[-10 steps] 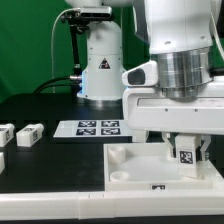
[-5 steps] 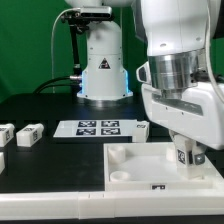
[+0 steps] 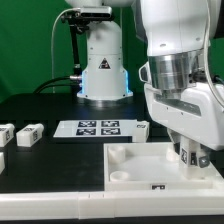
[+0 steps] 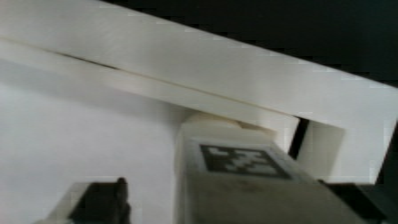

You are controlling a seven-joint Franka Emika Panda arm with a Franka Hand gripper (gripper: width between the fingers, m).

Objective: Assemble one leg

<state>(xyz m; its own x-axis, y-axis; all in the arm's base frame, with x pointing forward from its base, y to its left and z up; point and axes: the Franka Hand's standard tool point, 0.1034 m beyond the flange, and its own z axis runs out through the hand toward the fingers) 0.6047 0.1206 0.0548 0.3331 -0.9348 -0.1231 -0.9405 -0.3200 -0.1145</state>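
Observation:
The leg [image 3: 182,154], a small white block with a black-and-white tag, stands upright in the near corner socket of the large white tray-like panel [image 3: 135,170], at the exterior view's right. My gripper [image 3: 187,153] straddles it from above. In the wrist view the leg [image 4: 246,170] fills the space between the jaws. One dark finger [image 4: 98,200] stands a little apart from the leg's side, with white panel showing in the gap. The other finger is at the leg's opposite edge. The jaws look slightly open around the leg.
The marker board [image 3: 100,127] lies behind the panel. Two more white leg blocks [image 3: 28,133] lie at the exterior view's left, with a third at the edge. The robot's base [image 3: 102,65] stands at the back. A raised panel wall [image 4: 214,75] runs close by the leg.
Between one second ago and half a second ago the wrist turned, with the leg already down in the panel corner. Since then almost nothing has moved.

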